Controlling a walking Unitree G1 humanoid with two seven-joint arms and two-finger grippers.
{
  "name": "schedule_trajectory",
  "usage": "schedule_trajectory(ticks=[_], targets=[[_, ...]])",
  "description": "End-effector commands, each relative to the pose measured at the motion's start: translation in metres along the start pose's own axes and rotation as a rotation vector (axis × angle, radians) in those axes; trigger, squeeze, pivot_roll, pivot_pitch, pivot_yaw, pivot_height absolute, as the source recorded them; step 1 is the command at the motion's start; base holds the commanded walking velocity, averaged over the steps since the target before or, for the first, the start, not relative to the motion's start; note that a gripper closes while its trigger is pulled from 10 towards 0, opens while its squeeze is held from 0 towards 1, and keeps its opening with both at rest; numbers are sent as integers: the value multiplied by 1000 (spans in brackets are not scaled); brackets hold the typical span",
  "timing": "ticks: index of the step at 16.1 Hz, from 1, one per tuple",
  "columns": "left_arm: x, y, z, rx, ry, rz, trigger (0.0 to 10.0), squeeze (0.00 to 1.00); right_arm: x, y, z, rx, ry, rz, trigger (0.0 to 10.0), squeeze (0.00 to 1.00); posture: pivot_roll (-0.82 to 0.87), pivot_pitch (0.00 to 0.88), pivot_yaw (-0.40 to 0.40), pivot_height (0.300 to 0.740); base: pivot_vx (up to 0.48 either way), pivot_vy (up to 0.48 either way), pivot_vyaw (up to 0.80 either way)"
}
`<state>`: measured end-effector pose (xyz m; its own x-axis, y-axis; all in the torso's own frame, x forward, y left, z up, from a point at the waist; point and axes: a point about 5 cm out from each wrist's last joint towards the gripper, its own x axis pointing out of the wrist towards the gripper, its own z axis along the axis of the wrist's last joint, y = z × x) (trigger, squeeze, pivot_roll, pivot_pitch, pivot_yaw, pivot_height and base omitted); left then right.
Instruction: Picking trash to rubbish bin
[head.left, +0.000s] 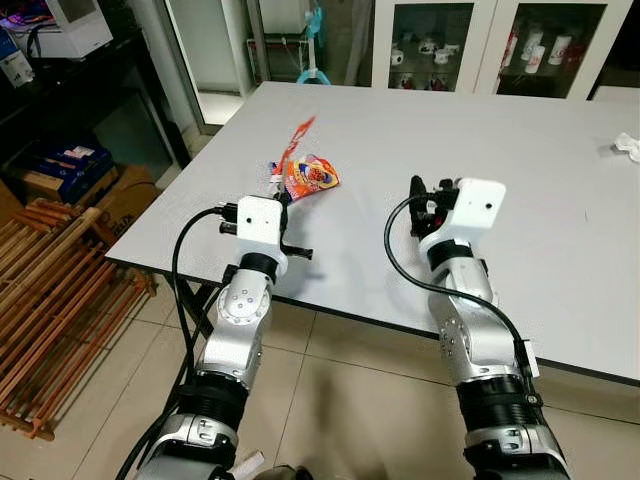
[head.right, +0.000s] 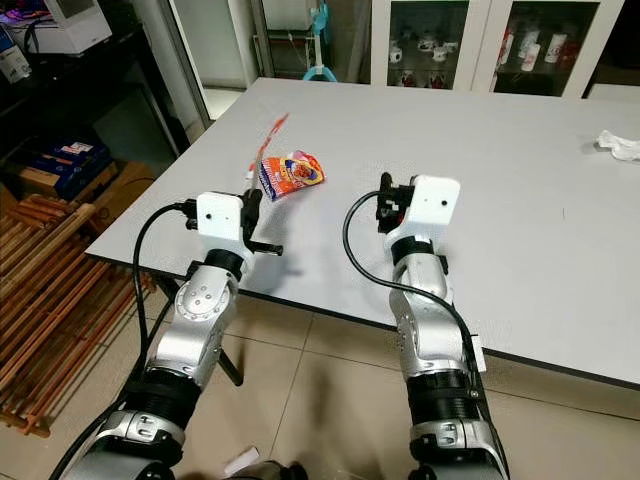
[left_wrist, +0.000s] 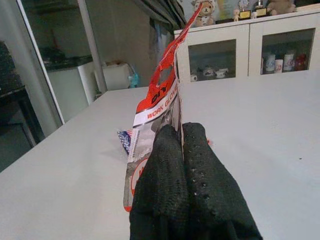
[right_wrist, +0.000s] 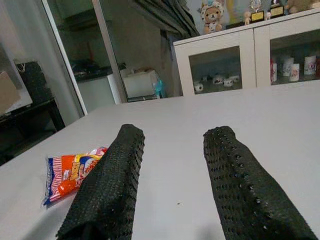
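Two grippers over near edge of desk (head.left: 520, 190), a flat matte grey-white slab. Left gripper (left_wrist: 182, 131): jaws closed on 1 red, white and grey packet (left_wrist: 162, 95), printed "WORK GLOVE", thin and stiff-looking, standing upright between the knit-textured black fingers (left_wrist: 167, 175); its top strip rises above the tips. In head views this packet (head.left: 290, 150) sits at desk's left front area, just ahead of the left gripper.

Right gripper (right_wrist: 172, 137): jaws wide apart, nothing between them, held low over bare desk surface, well to the right of the trash.

Trash count in view: 2 items near left gripper, the packet and 1 orange-red crinkled foil snack bag (head.left: 312, 177), lying flat on desk, touching or just beside the packet; cannot tell which. 1 crumpled white tissue-like scrap (head.left: 628, 146) at far right edge of desk.

Beyond desk: white cabinets (head.left: 480, 45) w/ glass doors, mugs inside. Left of desk, on floor: slatted wooden rack (head.left: 50, 300), cardboard box (head.left: 125, 200).
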<state>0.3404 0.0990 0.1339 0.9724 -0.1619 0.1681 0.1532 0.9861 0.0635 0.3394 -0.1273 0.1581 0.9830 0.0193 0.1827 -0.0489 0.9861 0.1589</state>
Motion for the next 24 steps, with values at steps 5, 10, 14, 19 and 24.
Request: schedule_trajectory(ticks=[5,10,14,19,24], targets=[[-2,1,2,-4,-2,-12,10000,0,1,2,-2,3,4,8,10000,0,-24,0,121,740,0,0,0],[-2,0,2,-6,-2,-21,10000,0,0,2,-4,-14,13,11,10000,0,-27,0,126,740,0,0,0],[-2,-1,2,-7,1,-30,10000,0,0,2,-5,-22,18,11,10000,0,-31,0,128,740,-242,0,0],[-3,-2,0,-13,7,-33,10000,0,0,2,-5,-29,20,13,10000,0,-31,0,126,740,-245,0,0],[-3,-1,0,-15,14,-25,10000,0,1,2,-5,-41,23,20,10000,0,-29,0,121,740,-256,0,0]])
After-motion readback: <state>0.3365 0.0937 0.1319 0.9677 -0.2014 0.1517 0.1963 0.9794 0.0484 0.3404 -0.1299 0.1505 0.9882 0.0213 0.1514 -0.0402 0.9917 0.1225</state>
